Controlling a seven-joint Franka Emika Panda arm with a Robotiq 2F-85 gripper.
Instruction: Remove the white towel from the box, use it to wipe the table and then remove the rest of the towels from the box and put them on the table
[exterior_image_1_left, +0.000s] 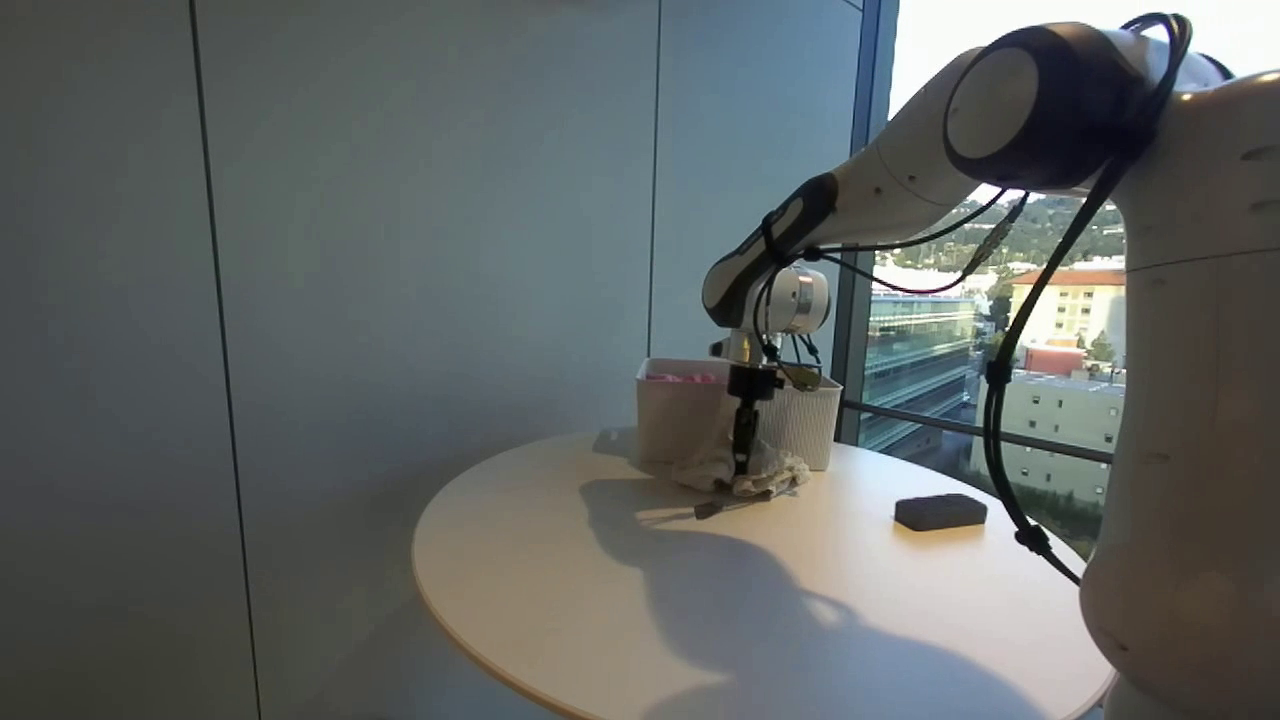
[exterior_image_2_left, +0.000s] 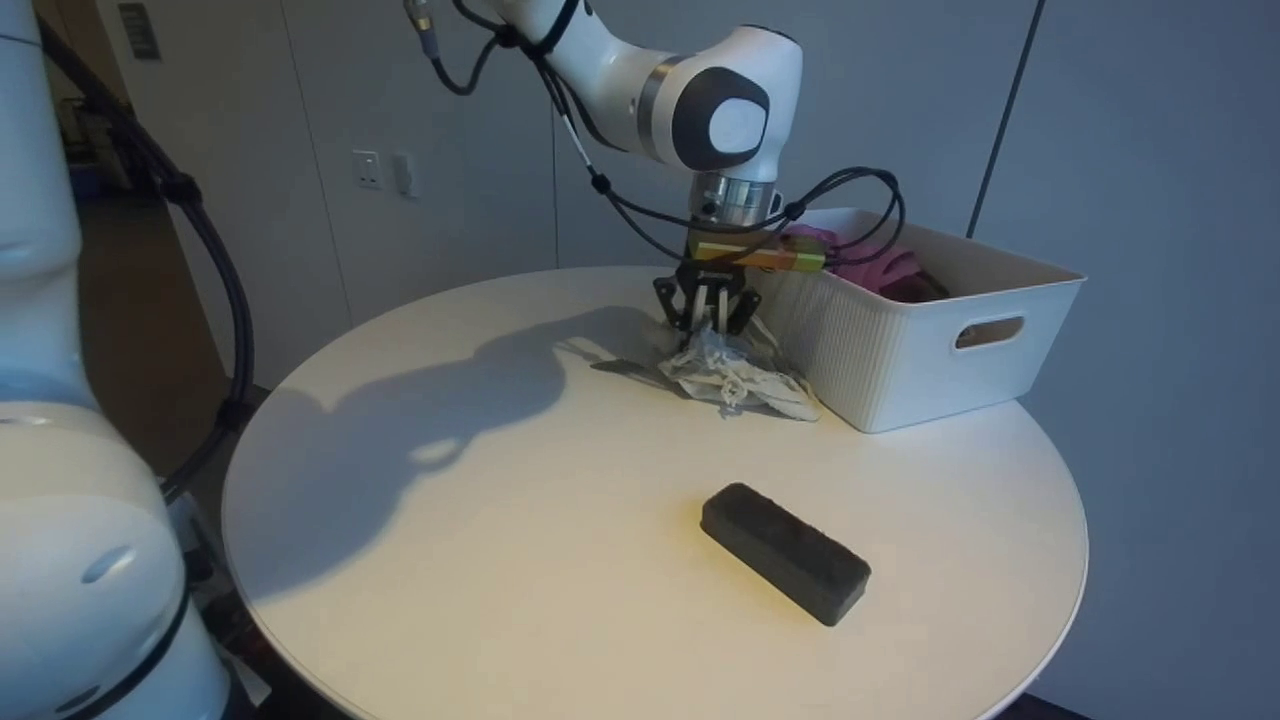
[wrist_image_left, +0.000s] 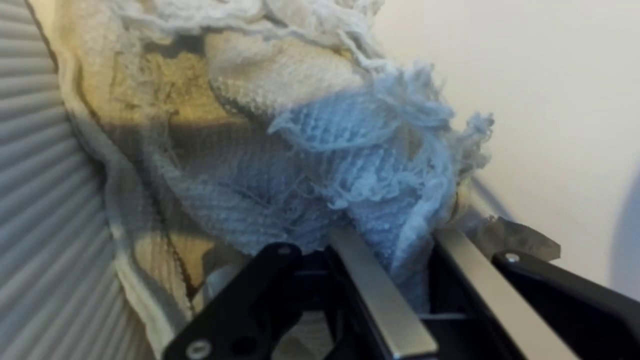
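Your claw grips the white towel, bunched on the table beside the box near the far edge: removal done, wiping you can't confirm, pink cloth left inside. Count, near to far: one dark block in from the near edge, one white towel, one box, pink pieces uncountable.

White arm, black cables, black gripper, 2 silver strips
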